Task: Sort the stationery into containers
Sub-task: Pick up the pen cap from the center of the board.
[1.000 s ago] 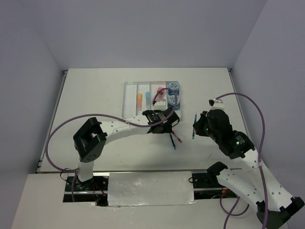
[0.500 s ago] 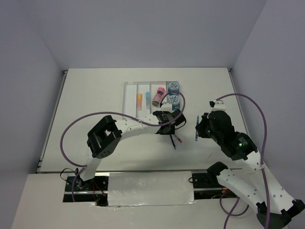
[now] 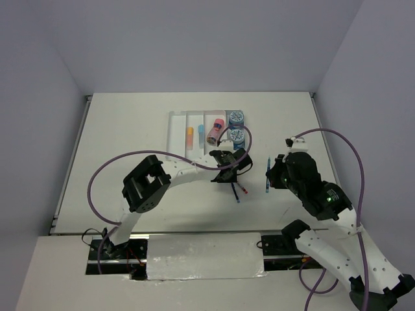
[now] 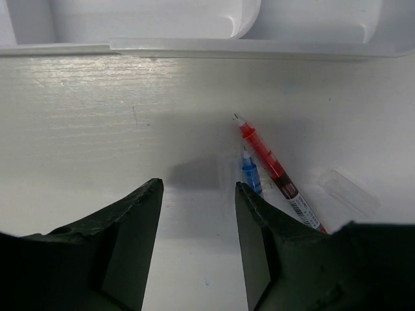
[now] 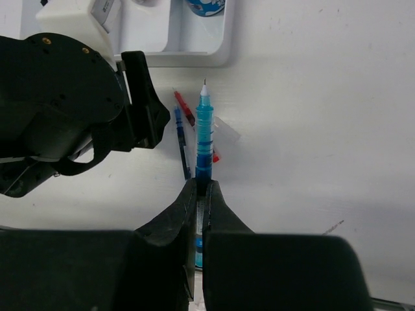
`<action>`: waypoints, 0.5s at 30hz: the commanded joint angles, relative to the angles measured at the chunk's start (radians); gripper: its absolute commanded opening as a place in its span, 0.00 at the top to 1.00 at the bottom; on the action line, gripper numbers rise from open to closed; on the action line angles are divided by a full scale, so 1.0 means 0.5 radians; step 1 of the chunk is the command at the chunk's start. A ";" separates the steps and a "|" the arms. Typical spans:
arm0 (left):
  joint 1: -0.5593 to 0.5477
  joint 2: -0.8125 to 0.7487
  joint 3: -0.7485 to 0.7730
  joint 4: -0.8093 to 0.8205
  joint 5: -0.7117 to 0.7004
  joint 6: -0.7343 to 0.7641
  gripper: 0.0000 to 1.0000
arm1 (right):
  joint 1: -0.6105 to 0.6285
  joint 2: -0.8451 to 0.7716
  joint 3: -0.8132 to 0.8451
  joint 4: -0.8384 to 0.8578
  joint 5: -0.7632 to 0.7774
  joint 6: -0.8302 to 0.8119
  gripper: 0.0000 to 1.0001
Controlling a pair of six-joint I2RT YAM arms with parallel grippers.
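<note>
1. Left pincer, released and empty, should shift sideways to straddle the red pen on the table near the tray.
2. Right pincer, clenched on the teal pen aloft, should stand clear.

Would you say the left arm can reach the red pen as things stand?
Probably yes: the open left gripper hovers just beside the red pen, though a blue pen lies alongside it.

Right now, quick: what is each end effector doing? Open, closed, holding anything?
Left end effector: open, holding nothing.
Right end effector: closed on the light-blue pen.
</note>
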 commanded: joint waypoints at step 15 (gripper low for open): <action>0.007 0.089 0.012 0.068 0.040 -0.008 0.47 | -0.009 -0.049 -0.004 0.031 -0.066 -0.055 1.00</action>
